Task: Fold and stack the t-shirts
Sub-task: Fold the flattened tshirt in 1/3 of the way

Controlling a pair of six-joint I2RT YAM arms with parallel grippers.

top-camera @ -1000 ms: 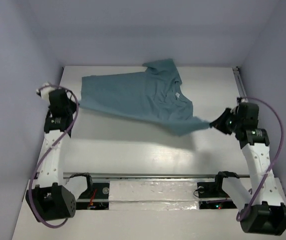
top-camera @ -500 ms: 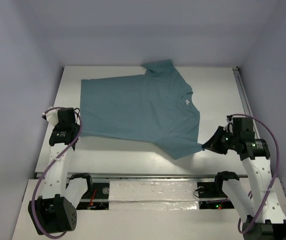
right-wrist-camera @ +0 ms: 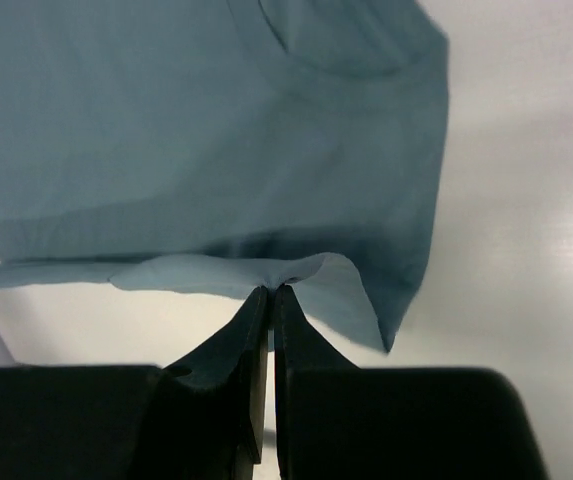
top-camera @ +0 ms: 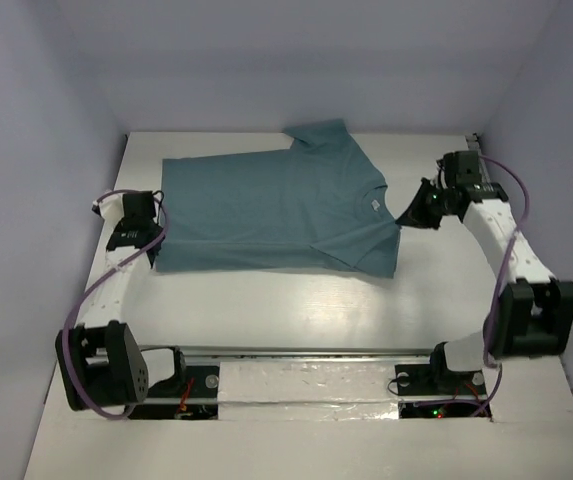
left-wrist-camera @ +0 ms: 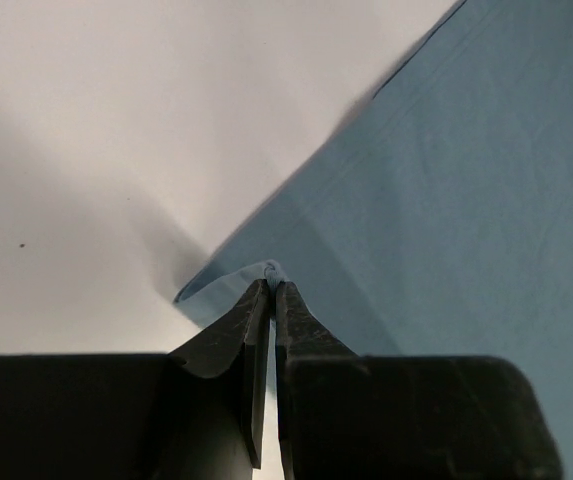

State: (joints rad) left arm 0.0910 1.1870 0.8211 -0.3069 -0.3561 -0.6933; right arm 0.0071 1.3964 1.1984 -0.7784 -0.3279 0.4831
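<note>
One teal-blue t-shirt [top-camera: 266, 205] lies spread flat on the white table [top-camera: 286, 300], its collar toward the right. My left gripper [top-camera: 157, 243] is shut on the shirt's near-left hem corner, a little above the table. In the left wrist view the closed fingertips [left-wrist-camera: 271, 283] pinch a small tuck of cloth [left-wrist-camera: 446, 170]. My right gripper [top-camera: 402, 217] is shut on the edge by the shoulder at the shirt's right side. In the right wrist view the tips [right-wrist-camera: 270, 291] pinch a raised fold of cloth [right-wrist-camera: 216, 110], which lies doubled over the shirt.
Pale walls enclose the table on the left, back and right. A thin rail [top-camera: 478, 150] runs along the table's right edge. The arm bases and a foil-covered strip [top-camera: 306, 385] sit at the near edge.
The shirt, first held stretched in the air, now lies on the table. My right gripper swung from the near right toward the back, drawing its edge over the shirt. My left gripper dropped nearer.
</note>
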